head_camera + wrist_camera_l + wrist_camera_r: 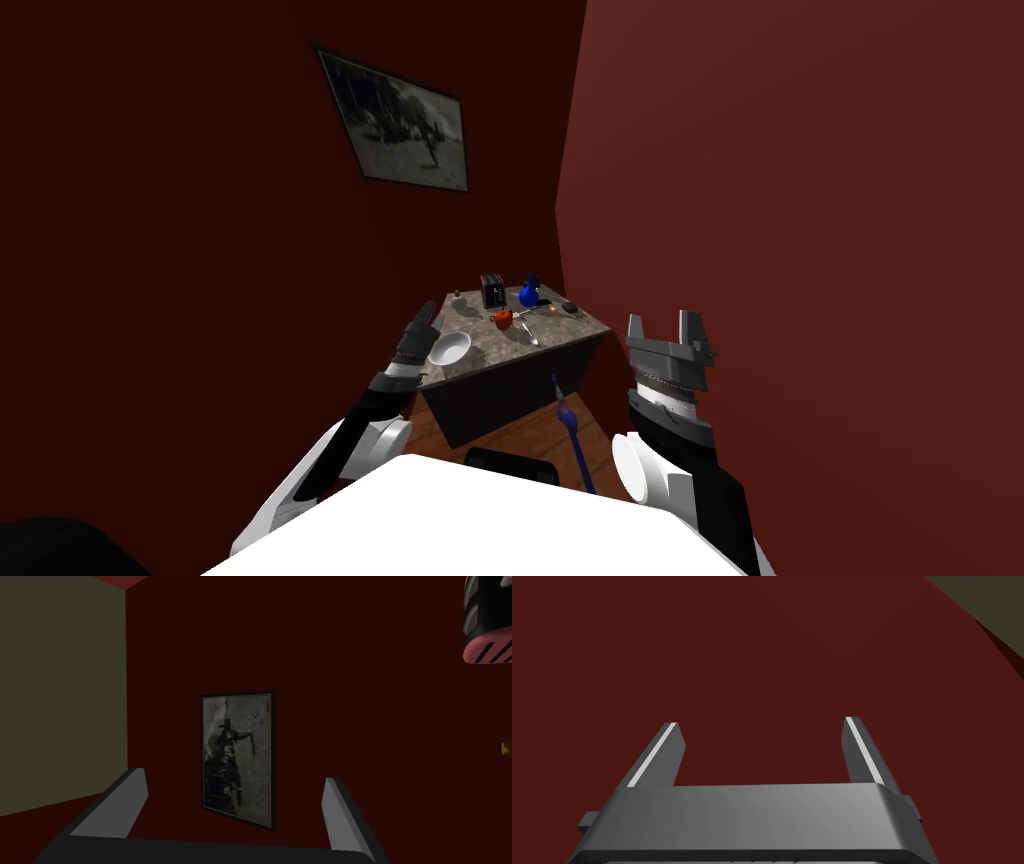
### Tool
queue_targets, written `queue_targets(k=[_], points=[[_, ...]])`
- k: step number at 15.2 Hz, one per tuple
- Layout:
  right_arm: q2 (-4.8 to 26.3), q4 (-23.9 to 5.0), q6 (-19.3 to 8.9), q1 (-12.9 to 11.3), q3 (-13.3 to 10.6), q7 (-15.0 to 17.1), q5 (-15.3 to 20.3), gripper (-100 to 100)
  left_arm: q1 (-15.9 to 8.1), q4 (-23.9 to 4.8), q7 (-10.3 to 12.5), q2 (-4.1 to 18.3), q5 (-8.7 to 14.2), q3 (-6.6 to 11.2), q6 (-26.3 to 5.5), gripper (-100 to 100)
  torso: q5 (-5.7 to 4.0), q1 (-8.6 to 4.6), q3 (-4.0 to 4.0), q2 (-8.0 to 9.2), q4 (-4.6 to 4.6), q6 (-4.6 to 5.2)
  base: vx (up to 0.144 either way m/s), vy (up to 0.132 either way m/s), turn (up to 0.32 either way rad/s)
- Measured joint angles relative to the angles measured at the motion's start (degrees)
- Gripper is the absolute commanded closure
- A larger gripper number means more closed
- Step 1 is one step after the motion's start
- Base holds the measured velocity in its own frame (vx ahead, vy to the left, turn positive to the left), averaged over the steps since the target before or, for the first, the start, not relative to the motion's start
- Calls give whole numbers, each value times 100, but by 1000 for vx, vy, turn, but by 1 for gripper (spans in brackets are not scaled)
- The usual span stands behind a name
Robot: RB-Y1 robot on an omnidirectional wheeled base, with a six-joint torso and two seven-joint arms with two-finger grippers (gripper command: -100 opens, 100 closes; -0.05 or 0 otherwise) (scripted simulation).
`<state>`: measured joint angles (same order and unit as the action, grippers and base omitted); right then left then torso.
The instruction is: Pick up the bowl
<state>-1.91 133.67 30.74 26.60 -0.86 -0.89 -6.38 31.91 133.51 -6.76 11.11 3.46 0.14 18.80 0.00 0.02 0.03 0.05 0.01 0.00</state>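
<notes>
- While the white bowl [450,348] sits on the near left corner of the table [578,325], the left hand [427,322] hovers just beside it, at the table's left edge.
- Its forearm [385,385] slants forward and upward; the fingers [122,803] stand apart (nothing between them).
- Right hand [663,322] is raised well apart from the table, pointing up along the red wall [800,200]; its fingers [659,756] are spread too.
- Farther back on the table: a red fruit [503,318], a blue bottle [529,292], a dark box [491,290].
</notes>
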Motion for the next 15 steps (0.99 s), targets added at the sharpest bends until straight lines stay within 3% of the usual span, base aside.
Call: queue_targets(k=[15], points=[[0,0,0,0,0,0,0,0,0,-97,60,546,398,467,-1662,-100,0,-1,0,0,0,0,-10,-2,-38]])
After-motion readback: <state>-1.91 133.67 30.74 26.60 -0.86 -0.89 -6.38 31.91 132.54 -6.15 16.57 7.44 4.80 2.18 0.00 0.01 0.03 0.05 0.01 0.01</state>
